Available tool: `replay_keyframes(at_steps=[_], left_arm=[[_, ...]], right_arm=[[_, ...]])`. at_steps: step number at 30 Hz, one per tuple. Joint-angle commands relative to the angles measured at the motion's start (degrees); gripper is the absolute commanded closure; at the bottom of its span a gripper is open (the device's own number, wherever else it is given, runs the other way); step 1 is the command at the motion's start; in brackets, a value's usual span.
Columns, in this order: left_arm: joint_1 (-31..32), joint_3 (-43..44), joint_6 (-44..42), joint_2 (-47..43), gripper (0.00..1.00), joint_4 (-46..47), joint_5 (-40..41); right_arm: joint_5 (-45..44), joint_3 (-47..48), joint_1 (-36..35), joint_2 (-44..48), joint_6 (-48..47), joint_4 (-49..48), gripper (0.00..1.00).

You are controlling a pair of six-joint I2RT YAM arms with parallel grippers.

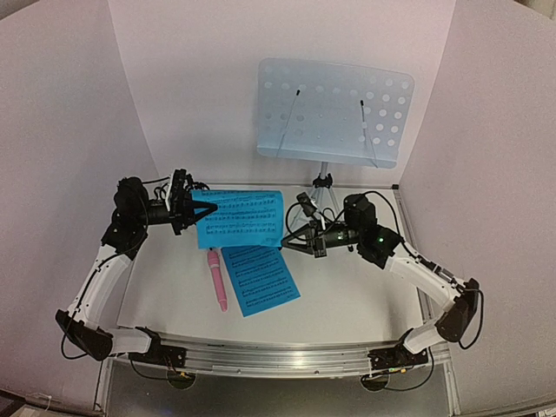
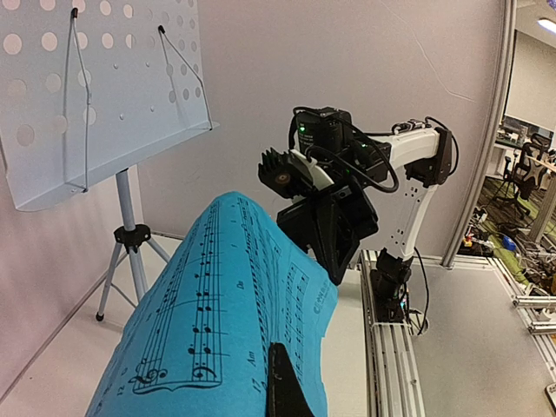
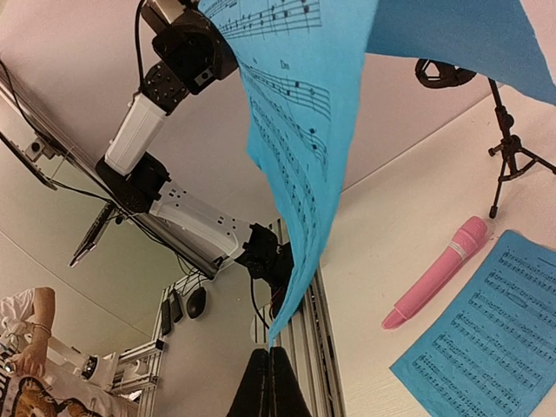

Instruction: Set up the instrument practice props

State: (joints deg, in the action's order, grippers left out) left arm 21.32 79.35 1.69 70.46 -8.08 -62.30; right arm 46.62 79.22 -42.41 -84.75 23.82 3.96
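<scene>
Upper blue sheet (image 1: pixel 239 219) was held up mid-frame, left edge pinched by left claw (image 1: pixel 212 209), right edge by right claw (image 1: pixel 287 246).

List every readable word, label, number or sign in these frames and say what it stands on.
"Dm": above a stave on the lifted bright blue paper sheet-music page.
"Am": same page, in the left wrist view.
Sideways print at that page's edge: too blurred to read.
Second bright blue paper sheet-music page, lying flat: print too small to read.
Slim pink plastic microphone: no lettering visible.
</scene>
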Motion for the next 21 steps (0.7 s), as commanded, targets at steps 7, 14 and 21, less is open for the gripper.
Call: replay_keyframes(at_steps=[7, 14, 21], left_arm=[[-0.32, 0.12, -0.75, -1.46, 1.00, 0.63, 0.34], [-0.23, -0.58, -9.38, -2.79, 1.00, -2.15, 4.51], [-0.14, -3.68, -19.73, -4.81, 1.00, -3.12, 7.77]], right_arm=[[-2.61, -0.75, 0.12, 1.98, 0.35, -0.01, 1.00], [-14.36, 1.57, 0.09, 2.73, 0.94, 7.42, 1.00], [-23.21, 1.16, -0.56, 3.14, 4.27, 9.22, 1.00]])
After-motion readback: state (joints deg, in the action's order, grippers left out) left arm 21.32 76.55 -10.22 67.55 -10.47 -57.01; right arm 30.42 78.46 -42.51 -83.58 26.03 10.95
